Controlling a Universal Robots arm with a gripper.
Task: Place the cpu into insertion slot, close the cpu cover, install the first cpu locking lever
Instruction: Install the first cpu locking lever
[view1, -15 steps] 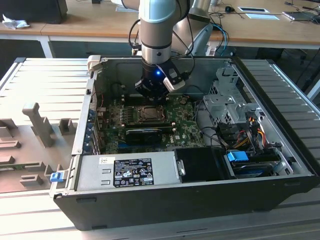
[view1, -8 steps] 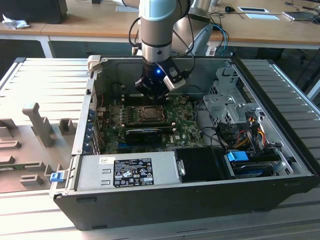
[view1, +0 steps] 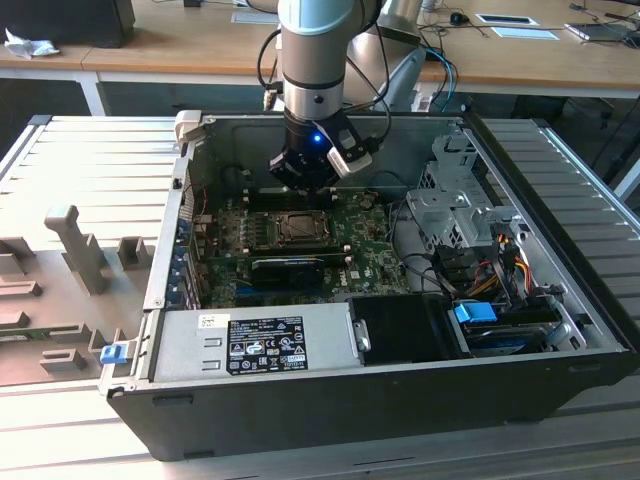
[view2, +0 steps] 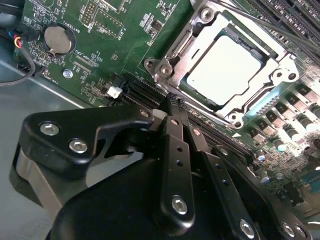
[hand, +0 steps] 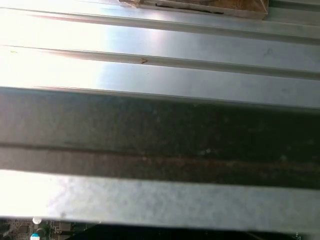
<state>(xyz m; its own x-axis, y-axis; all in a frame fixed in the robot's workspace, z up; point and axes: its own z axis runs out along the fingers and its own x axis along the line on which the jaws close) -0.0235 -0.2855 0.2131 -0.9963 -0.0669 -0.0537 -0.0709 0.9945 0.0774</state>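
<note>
The cpu lies flat in its socket on the green motherboard, its pale metal top showing through the window of the cpu cover. The cover's metal frame is folded down around the chip. In the exterior view the socket sits mid-board inside the open computer case. My gripper hangs just above and behind it. In the second wrist view my gripper is shut, its black fingers pressed together with nothing between them. The tips hover a short way off the socket's corner, not touching it.
A power supply fills the case's near side. A drive cage and cable bundle stand at the exterior view's right. Memory slots and a coin battery flank the socket. The case wall is close.
</note>
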